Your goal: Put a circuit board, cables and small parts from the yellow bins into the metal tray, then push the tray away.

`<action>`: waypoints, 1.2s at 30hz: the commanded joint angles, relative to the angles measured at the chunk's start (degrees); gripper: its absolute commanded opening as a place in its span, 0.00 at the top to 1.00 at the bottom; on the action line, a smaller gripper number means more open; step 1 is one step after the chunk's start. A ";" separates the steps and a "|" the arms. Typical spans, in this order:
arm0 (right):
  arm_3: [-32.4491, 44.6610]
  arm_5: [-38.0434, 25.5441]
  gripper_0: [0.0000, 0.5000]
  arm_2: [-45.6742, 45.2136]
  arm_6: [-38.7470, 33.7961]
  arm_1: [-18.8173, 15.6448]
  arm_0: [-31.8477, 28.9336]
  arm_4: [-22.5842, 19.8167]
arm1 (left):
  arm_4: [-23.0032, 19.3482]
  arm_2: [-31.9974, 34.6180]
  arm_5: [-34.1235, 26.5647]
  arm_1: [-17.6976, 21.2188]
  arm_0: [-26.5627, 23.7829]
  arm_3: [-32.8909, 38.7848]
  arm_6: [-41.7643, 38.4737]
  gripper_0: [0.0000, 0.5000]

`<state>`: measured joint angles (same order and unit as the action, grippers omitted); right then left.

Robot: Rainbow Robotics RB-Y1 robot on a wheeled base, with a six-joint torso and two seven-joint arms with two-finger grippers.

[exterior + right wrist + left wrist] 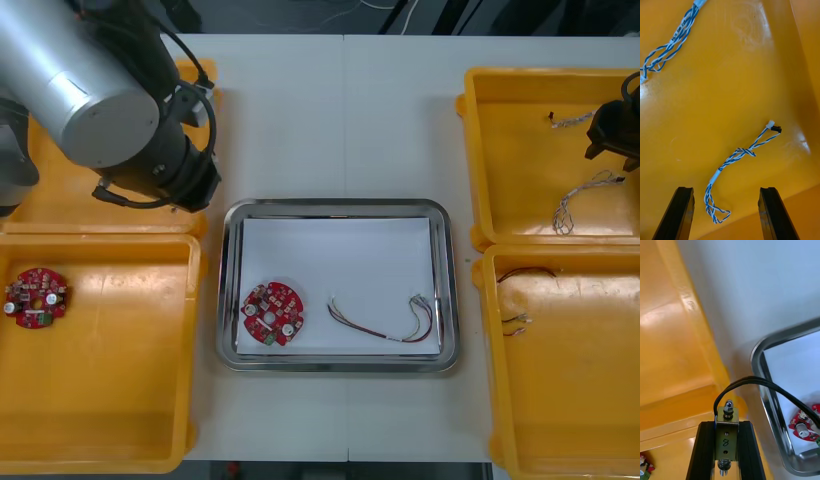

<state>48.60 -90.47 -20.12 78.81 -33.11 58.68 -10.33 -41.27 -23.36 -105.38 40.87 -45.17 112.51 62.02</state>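
Currently the right end effector point(726, 190) hangs released inside the far right yellow bin point(520, 150), its fingers point(680, 213) either side of a twisted blue and white cable point(738, 153) on the bin floor (a second cable point(672, 39) lies farther off). The left end effector point(726, 427) is clenched on a metal piece by the corner of the near left yellow bin point(110, 400), beside the metal tray point(335, 208), which holds a red circuit board point(272, 313) and a red and yellow cable point(385, 322)

Yellow bins point(100, 400); pale off-white surface point(340, 120); shiny silver tray point(230, 290), white inside; round red circuit boards point(272, 314) flecked white and green; red-and-yellow cable point(380, 325); twisted blue-and-white cables point(739, 153), one with black tip; right hand point(726, 189) fingers point(681, 213) black
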 commanded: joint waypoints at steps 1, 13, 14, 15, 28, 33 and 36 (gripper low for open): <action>3.34 -1.38 0.00 -1.41 -5.95 -1.69 2.23 -0.22 | 0.84 -5.29 -0.53 -2.81 -2.20 2.10 -7.88 1.00; 10.90 -1.47 0.00 -0.97 -18.61 2.18 -4.36 -0.39 | 2.51 -12.58 3.87 -7.29 -3.17 -0.54 -19.30 1.00; 10.90 -1.47 0.00 -1.15 -20.19 2.70 -4.54 -0.22 | 2.95 -13.46 4.92 -7.47 -3.17 -1.33 -19.74 1.00; 10.90 -1.38 0.00 -1.24 -20.89 2.88 -4.54 -0.04 | 3.30 -13.81 5.36 -7.56 -3.17 -1.68 -19.83 1.00; 10.90 2.40 0.00 -2.11 -28.98 5.87 -8.41 -0.66 | 6.73 -19.00 14.68 -9.31 -3.17 -11.09 -21.68 1.00; 10.90 5.30 0.00 -1.76 -28.63 5.96 -10.60 -1.45 | 7.35 -20.23 17.49 -9.67 -3.17 -13.20 -22.56 1.00; 10.90 5.30 0.00 -1.68 -29.07 5.87 -10.78 -1.54 | 7.08 -20.23 17.67 -9.75 -3.17 -13.20 -23.26 0.99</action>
<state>57.76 -85.67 -20.77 50.75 -27.53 48.44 -11.33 -34.59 -42.81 -88.45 32.55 -45.90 98.84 40.18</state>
